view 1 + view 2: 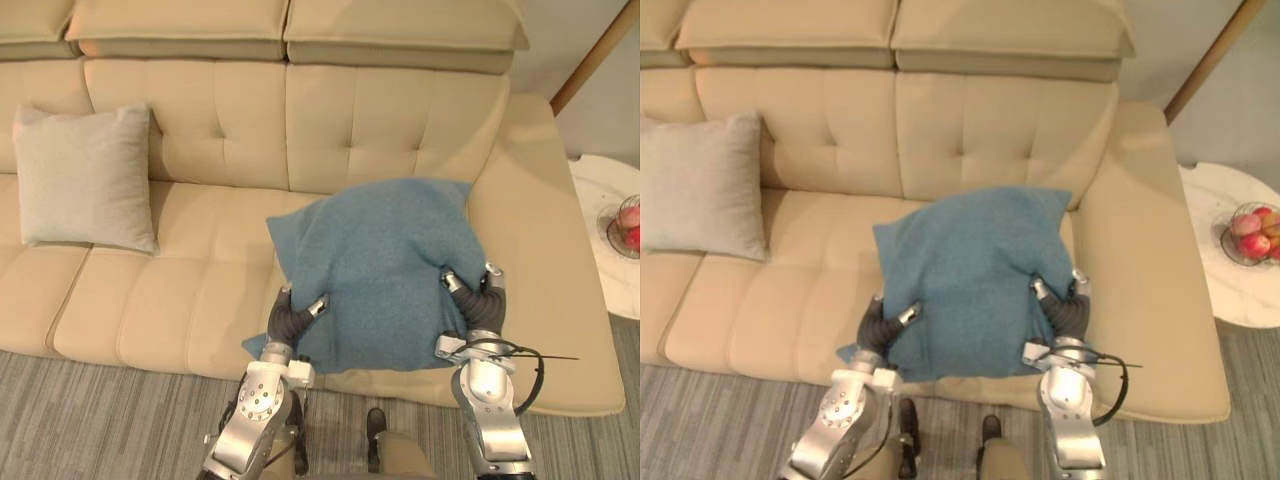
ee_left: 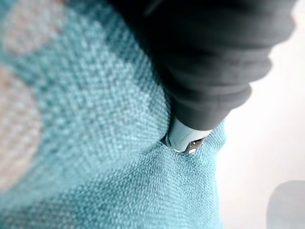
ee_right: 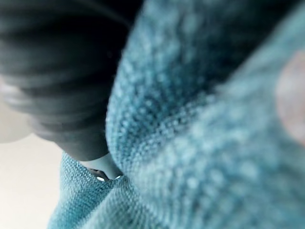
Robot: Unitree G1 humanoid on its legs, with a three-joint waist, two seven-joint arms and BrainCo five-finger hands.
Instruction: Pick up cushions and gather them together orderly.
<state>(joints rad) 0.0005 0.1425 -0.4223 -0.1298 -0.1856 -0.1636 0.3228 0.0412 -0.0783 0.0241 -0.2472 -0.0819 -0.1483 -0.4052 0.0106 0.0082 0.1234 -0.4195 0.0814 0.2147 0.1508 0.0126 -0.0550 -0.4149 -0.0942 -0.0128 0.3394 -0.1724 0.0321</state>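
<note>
Left wrist view: left hand (image 2: 186, 137) seemingly pinching cushion (image 2: 109, 119).

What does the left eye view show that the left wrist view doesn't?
Left eye view: the beige tufted sofa, a light grey square cushion leaning on its backrest, a white round side table, and the right hand. Left wrist view: knit weave up close, with a fingertip pressed into it. Both: the teal knitted cushion gripped by the left hand.
</note>
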